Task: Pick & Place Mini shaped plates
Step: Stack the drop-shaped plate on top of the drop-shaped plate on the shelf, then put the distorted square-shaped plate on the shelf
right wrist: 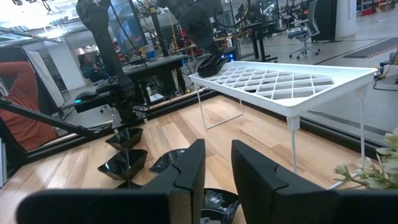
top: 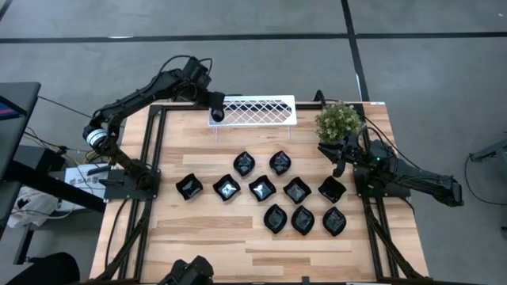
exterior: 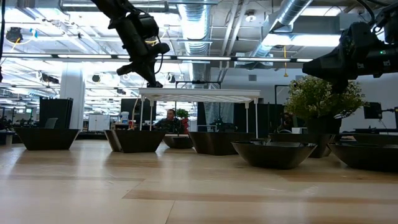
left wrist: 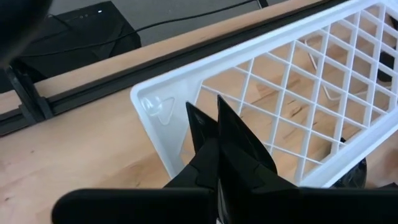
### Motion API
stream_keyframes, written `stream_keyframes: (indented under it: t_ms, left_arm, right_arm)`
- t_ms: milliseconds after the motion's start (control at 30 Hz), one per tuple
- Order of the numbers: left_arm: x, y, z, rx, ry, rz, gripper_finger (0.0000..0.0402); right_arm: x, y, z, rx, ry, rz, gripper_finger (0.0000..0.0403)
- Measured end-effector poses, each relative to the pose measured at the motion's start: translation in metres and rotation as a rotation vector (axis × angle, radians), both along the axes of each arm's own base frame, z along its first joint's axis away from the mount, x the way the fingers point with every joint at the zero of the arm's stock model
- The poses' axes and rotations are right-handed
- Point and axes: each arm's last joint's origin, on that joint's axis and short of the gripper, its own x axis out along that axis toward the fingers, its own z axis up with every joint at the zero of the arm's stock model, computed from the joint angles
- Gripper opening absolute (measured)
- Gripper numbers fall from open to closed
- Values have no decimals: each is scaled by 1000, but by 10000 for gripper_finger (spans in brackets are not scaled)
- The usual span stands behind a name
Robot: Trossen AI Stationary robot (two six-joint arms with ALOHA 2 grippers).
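Wood-plank table point(top: 198, 229) | glossy black plates point(top: 261, 188) | left hand point(top: 216, 115) closed, empty | right hand point(top: 339, 168) part-open, empty

Ten small glossy black mini shaped plates point(top: 262, 188), seemingly all upright and empty, lie apart in three loose rows across the wooden tabletop's middle and right.

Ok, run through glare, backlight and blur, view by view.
High view: highlights glint off the black plates.
Low view: bright ceiling lights silhouette the tray and plant.
Left wrist view: the shut left gripper looks soft.
Right wrist view: the right gripper looks fairly sharp.
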Motion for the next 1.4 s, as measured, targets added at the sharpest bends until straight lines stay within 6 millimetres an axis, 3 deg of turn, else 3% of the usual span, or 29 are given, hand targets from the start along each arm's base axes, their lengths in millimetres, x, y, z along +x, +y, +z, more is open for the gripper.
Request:
stream_keyframes:
  t_ms: [467, 933, 1400]
  left_arm:
    - [1, 0, 0, 0, -8, 10, 13]
    - [6, -6, 1, 32, 19, 4, 71]
    - [-7, -24, 35, 81, -32, 49, 88]
  right_arm:
    - [0, 0, 0, 0, 0, 0, 74]
    - [0, 0, 0, 0, 0, 0, 74]
    - [0, 0, 0, 0, 0, 0, 74]
